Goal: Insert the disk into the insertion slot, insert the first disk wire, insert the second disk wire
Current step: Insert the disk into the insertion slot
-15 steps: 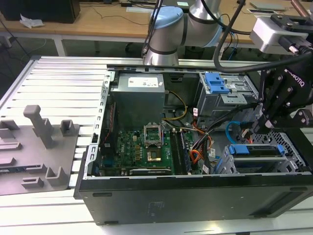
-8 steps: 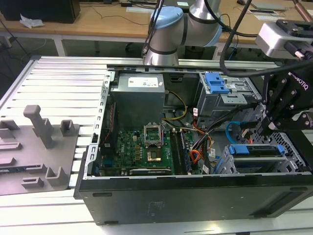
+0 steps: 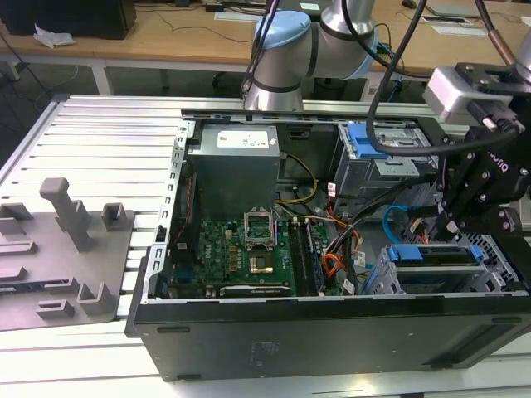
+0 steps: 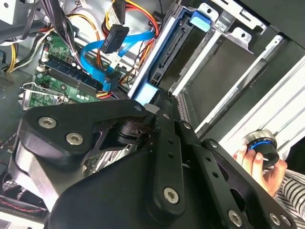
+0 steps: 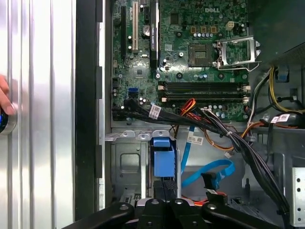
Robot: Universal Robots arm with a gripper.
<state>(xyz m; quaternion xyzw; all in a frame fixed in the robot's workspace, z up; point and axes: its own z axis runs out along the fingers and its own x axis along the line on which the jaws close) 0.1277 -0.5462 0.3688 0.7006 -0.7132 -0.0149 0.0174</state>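
Observation:
The disk (image 3: pixel 436 254), in its bright blue carrier, lies in the insertion slot (image 3: pixel 390 278), a grey metal cage at the case's front corner on the exterior view's right. In the first wrist view the carrier's blue end (image 5: pixel 163 160) stands in the cage (image 5: pixel 125 164). My gripper (image 5: pixel 164 193) is shut, its tips right at that blue end, with nothing between them. The second wrist view shows the same tips (image 4: pixel 159 102) against the carrier (image 4: pixel 151 90). A loose blue data wire (image 5: pixel 209 171) with a black plug (image 4: pixel 114 38) hangs beside the cage.
The open case holds a green motherboard (image 3: pixel 241 249), a grey power supply (image 3: pixel 232 162), and black and orange cable bundles (image 5: pixel 228 138). A taller grey bay with a blue latch (image 3: pixel 365 141) stands behind the cage. A person's hand (image 4: pixel 259 164) holds a round knob outside the case. A grey fixture plate (image 3: pixel 58 249) lies at the exterior view's left.

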